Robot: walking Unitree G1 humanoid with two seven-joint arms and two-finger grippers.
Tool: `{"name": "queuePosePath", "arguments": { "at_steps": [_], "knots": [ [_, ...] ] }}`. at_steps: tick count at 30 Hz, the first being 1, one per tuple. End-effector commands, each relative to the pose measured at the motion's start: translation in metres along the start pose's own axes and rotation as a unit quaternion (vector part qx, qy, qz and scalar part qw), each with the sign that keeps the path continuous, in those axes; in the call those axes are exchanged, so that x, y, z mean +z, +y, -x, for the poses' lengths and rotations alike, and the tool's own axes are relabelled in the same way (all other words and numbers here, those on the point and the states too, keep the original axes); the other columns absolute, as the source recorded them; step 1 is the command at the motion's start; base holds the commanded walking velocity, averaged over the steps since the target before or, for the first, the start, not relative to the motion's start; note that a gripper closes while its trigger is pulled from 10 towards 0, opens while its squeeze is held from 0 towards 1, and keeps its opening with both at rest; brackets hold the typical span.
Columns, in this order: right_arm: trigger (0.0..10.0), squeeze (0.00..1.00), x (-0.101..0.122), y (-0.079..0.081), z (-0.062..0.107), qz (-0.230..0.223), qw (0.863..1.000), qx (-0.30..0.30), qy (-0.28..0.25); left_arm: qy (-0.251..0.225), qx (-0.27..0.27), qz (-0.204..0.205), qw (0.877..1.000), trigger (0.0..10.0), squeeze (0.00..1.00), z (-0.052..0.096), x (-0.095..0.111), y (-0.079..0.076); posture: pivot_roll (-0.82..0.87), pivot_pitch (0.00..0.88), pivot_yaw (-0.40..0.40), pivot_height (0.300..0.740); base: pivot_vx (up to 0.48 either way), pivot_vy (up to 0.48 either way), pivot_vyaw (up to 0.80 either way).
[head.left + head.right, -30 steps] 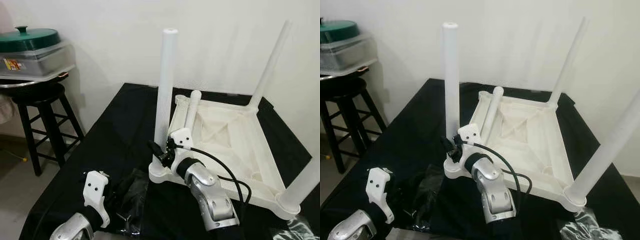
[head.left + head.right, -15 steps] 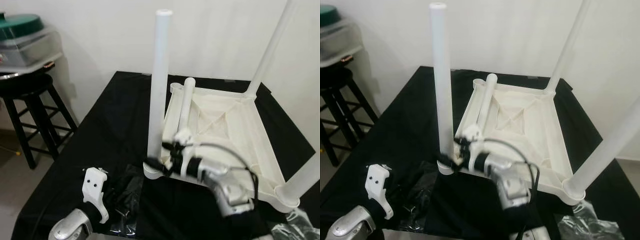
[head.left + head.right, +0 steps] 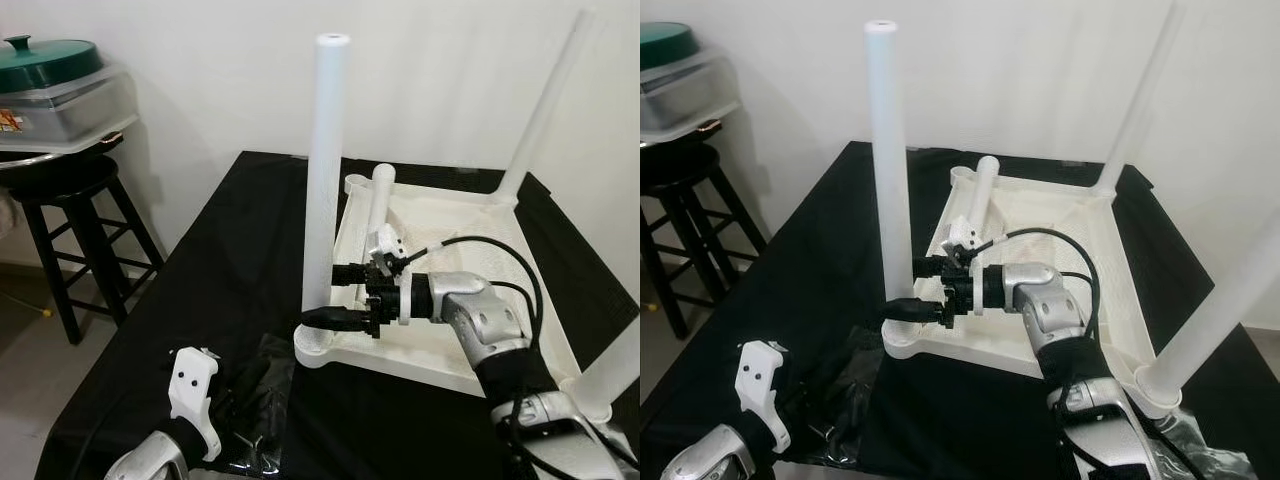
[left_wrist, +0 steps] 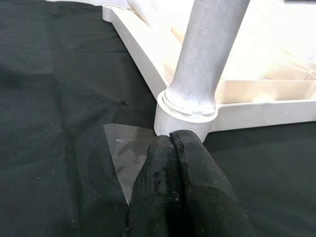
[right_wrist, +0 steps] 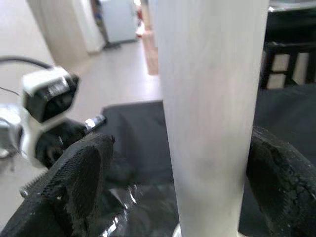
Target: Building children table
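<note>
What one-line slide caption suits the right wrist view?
Open right end effector straddling the upright white table leg.

The right arm [image 3: 480, 320] reaches across leftward, wrist level, right gripper [image 3: 335, 295] with jaws spread wide, one finger [image 5: 74, 182] on each side. The left gripper [image 4: 173, 148] sits low, jaws pressed together, arm bent.

Upturned white table [image 3: 470, 290], legs [image 3: 323, 180] upright
</note>
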State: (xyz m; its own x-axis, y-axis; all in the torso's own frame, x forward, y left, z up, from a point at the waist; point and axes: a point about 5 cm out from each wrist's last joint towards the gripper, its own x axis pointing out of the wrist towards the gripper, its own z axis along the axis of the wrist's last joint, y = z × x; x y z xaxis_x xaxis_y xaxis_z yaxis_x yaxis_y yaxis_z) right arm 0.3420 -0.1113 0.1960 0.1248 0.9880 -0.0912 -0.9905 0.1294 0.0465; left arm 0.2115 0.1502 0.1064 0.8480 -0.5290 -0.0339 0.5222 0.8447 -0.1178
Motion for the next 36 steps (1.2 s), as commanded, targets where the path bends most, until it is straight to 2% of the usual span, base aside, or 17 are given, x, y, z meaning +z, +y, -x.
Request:
{"name": "queuePosePath", "arguments": {
  "at_steps": [1,2,14,20,21,22,23,24,25,26,27,28,29,30,31,33,36],
  "knots": [
    [5.3,0.0,0.005,0.003,-0.006,0.012,0.999,0.029,-0.013,0.005,-0.004,-0.004,1.0,10.0,0.0,0.002,0.0,-0.001,0.12,0.0,-0.059,0.74,0.0,0.0,0.0],
    [0.0,0.0,0.007,0.002,-0.006,0.01,0.999,0.04,-0.019,0.005,-0.004,-0.004,1.0,10.0,0.0,0.002,0.0,-0.001,0.13,0.0,-0.063,0.74,0.0,0.0,0.0],
    [0.0,0.0,-0.002,0.0,0.003,-0.002,0.998,0.061,-0.02,0.001,-0.004,-0.001,1.0,10.0,0.0,0.002,0.002,-0.002,0.11,0.0,-0.065,0.74,0.0,0.0,0.0],
    [0.0,0.0,-0.028,0.012,0.005,-0.007,1.0,0.001,-0.009,0.0,-0.003,0.0,1.0,10.0,0.0,0.001,0.003,-0.002,0.1,0.0,-0.063,0.74,0.0,0.0,0.0],
    [0.0,0.0,-0.04,0.017,0.002,-0.013,0.999,-0.039,0.005,-0.001,-0.003,-0.001,1.0,10.0,0.0,0.002,0.003,-0.001,0.09,0.0,-0.063,0.74,0.0,0.0,0.0],
    [0.0,0.0,-0.04,0.017,0.002,-0.013,0.999,-0.039,0.005,-0.001,-0.003,-0.001,1.0,10.0,0.0,0.002,0.003,-0.001,0.09,0.0,-0.063,0.74,0.0,0.0,0.0],
    [0.0,0.0,-0.059,0.02,-0.006,-0.045,0.986,-0.158,0.03,-0.001,-0.003,-0.001,1.0,10.0,0.0,0.002,0.004,-0.001,0.08,0.002,-0.068,0.74,0.0,0.0,0.0],
    [0.0,0.0,-0.059,0.02,-0.006,-0.045,0.986,-0.158,0.03,-0.001,-0.003,-0.001,1.0,10.0,0.0,0.002,0.004,-0.001,0.08,0.002,-0.068,0.74,0.0,0.0,0.0],
    [0.0,0.0,-0.072,0.022,-0.01,-0.064,0.966,-0.244,0.052,-0.001,-0.003,-0.001,1.0,10.0,0.0,0.003,0.004,0.0,0.08,0.002,-0.068,0.74,0.0,0.0,0.0],
    [0.0,0.0,-0.088,0.04,-0.019,-0.089,0.933,-0.343,0.058,-0.002,-0.003,-0.002,1.0,10.0,0.0,0.004,0.005,0.001,0.07,0.011,-0.062,0.74,0.0,0.0,0.0],
    [0.0,0.0,-0.088,0.04,-0.019,-0.089,0.933,-0.343,0.058,-0.002,-0.003,-0.002,1.0,10.0,0.0,0.004,0.005,0.001,0.07,0.011,-0.062,0.74,0.0,0.0,0.0],
    [0.0,0.0,-0.088,0.049,-0.021,-0.064,0.911,-0.401,0.072,-0.001,-0.003,-0.003,1.0,10.0,0.0,0.004,0.006,0.002,0.06,0.013,-0.044,0.74,0.0,0.0,0.0],
    [0.0,0.0,-0.084,0.055,-0.022,-0.039,0.901,-0.425,0.075,-0.001,-0.003,-0.004,1.0,10.0,0.0,0.004,0.006,0.003,0.06,0.013,-0.044,0.74,0.0,0.0,0.0],
    [0.0,0.0,-0.084,0.055,-0.022,-0.039,0.901,-0.425,0.075,-0.001,-0.003,-0.004,1.0,10.0,0.0,0.004,0.006,0.003,0.06,0.013,-0.044,0.74,0.0,0.0,0.0],
    [0.0,0.0,-0.081,0.051,-0.017,-0.052,0.889,-0.451,0.065,0.0,-0.003,-0.005,1.0,10.0,0.0,0.004,0.006,0.003,0.04,0.004,-0.031,0.74,0.0,0.0,0.0],
    [0.0,0.0,-0.084,0.044,-0.01,-0.051,0.885,-0.456,0.082,0.001,-0.008,-0.004,1.0,10.0,0.0,0.002,0.006,0.002,0.07,0.008,-0.056,0.74,0.0,0.0,0.0],
    [0.0,0.0,-0.087,0.05,-0.015,-0.05,0.892,-0.439,0.097,0.001,-0.005,-0.006,1.0,10.0,0.0,0.002,0.006,0.002,0.07,0.008,-0.056,0.74,0.0,0.0,0.0]
  ]
}}
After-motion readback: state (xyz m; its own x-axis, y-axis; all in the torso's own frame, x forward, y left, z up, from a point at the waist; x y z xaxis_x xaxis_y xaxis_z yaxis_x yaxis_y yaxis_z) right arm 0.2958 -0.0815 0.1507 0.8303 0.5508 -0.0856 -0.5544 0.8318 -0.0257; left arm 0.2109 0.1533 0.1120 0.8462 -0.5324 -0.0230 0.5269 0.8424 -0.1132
